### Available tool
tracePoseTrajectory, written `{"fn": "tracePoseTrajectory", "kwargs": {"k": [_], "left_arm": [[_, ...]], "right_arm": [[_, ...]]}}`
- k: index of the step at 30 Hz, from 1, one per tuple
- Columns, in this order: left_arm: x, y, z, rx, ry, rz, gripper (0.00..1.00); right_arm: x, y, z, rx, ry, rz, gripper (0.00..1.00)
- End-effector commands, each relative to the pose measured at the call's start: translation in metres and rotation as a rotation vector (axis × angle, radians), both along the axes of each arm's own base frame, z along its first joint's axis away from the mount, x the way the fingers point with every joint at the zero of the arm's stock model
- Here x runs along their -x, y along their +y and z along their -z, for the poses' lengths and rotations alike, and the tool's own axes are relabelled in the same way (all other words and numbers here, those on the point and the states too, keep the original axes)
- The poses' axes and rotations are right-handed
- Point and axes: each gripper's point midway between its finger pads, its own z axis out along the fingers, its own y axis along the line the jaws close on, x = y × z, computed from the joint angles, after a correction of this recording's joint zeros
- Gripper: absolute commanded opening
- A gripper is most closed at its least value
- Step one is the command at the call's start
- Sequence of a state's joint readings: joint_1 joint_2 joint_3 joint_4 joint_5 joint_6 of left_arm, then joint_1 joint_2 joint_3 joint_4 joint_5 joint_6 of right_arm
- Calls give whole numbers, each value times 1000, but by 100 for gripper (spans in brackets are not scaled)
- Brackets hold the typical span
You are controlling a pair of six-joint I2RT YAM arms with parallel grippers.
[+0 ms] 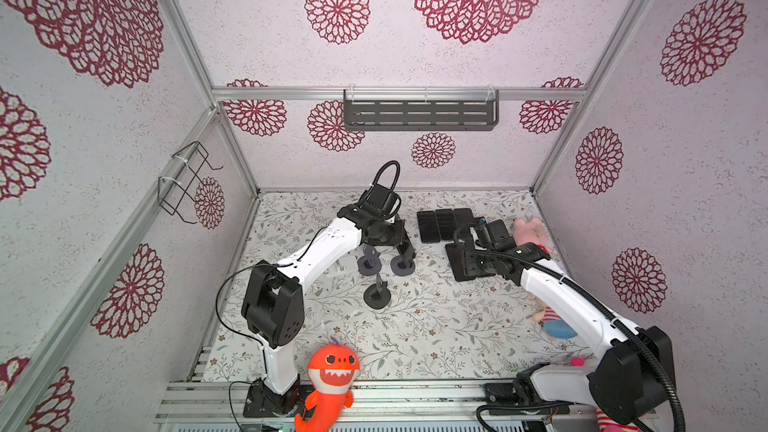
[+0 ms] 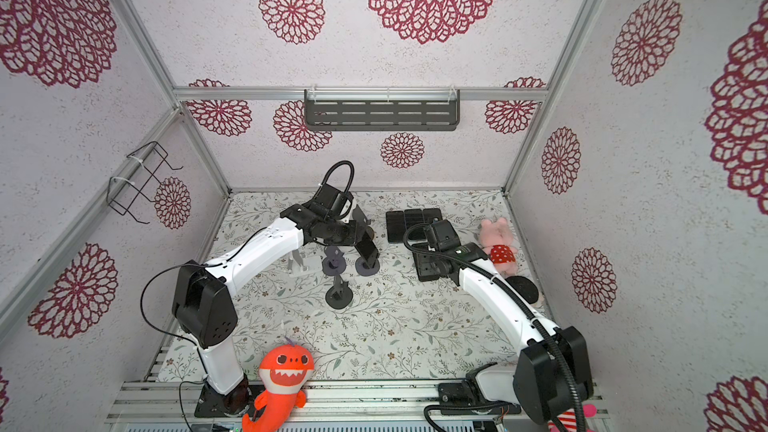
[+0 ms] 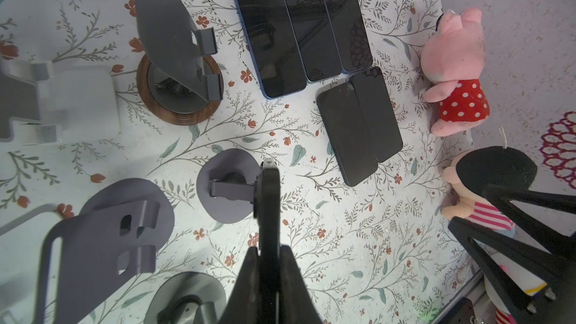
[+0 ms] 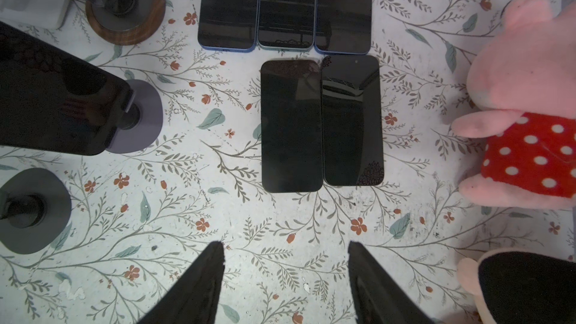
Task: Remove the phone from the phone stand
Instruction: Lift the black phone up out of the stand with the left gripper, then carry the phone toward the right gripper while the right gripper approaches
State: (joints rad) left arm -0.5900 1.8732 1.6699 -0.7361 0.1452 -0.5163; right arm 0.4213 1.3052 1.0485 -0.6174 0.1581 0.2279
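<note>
A: All of it is sitting on the flowered table: empty stands around mid-table, 5 flat phones toward the right side. Where is the target sitting?

B: Phone is leaning on the purple-grey phone stand among the empty ones. Its lower end is looking seated at the stand's lip.

A: Grippers?

B: Left gripper is pinching the phone's upper end across its thickness, jaws closed tight on it. Right gripper is hanging part-open over the flat phones, holding nothing.

A: Heading?

B: Long axis is running from the lip up toward the left gripper, tilting back. Glossy screen is facing the right arm's side.

A: Handling?

B: I'm judging that a lift along that long axis is what's needed to clear the lip before swinging away. Dragging sideways is risking tipping the stand.
</note>
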Motion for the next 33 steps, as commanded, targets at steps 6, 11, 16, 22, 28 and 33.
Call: {"fn": "tracePoseTrajectory", "kwargs": {"k": [6,11,16,22,28,33], "left_arm": [[-10,-10,-43,55,-46,73,6],[-8,-17,-69,131,-40,147,1],[-3,-17,-102,245,-35,205,0],[12,0,-125,379,1,229,0],[26,27,-118,499,64,222,0],[32,50,-100,555,108,205,0]], "right_arm": [[-8,11,-52,-94,-177,-51,65],[-6,19,-75,-150,-245,-95,64],[-3,28,-88,-160,-280,-178,65],[2,42,-105,-171,-297,-276,65],[6,75,-104,-106,-214,-414,80],[11,123,-102,-73,-178,-575,90]]}}
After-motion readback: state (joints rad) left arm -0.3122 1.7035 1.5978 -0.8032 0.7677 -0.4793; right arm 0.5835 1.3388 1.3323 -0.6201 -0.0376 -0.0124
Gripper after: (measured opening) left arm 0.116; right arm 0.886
